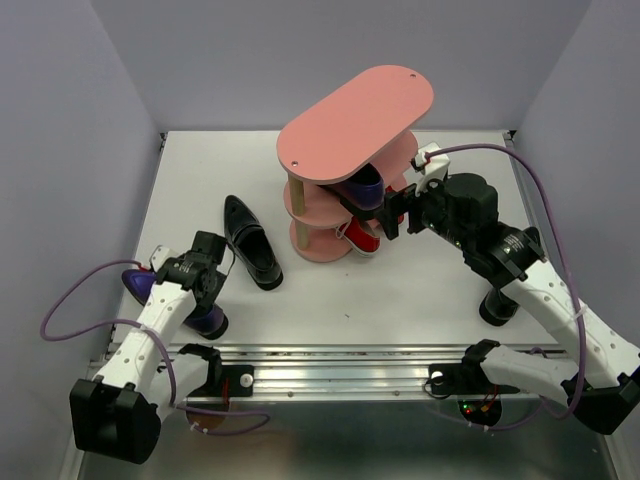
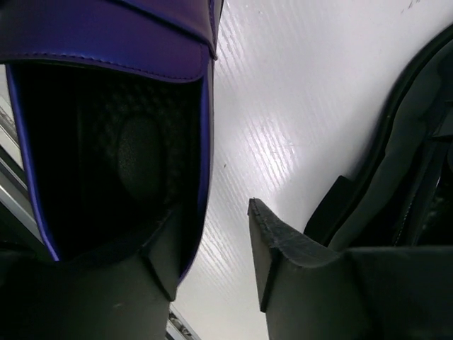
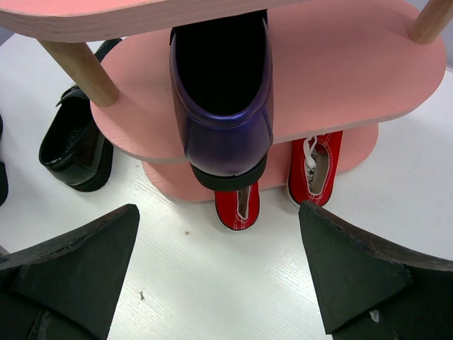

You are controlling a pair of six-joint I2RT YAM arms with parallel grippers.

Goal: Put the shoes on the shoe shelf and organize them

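The pink three-tier oval-board shoe shelf (image 1: 355, 105) stands just ahead of the wide-open, empty right pincer (image 3: 218, 209). A glossy dark purple shoe (image 3: 223, 134) sits on its middle board, heel toward the jaws, with red sneakers (image 3: 311, 166) below. The left pincer (image 2: 212, 212), open, straddles the other purple shoe's (image 2: 106, 42) side wall. I judge it light, stiff and slick; pinch that wall. Only the wrist view shows the straddle
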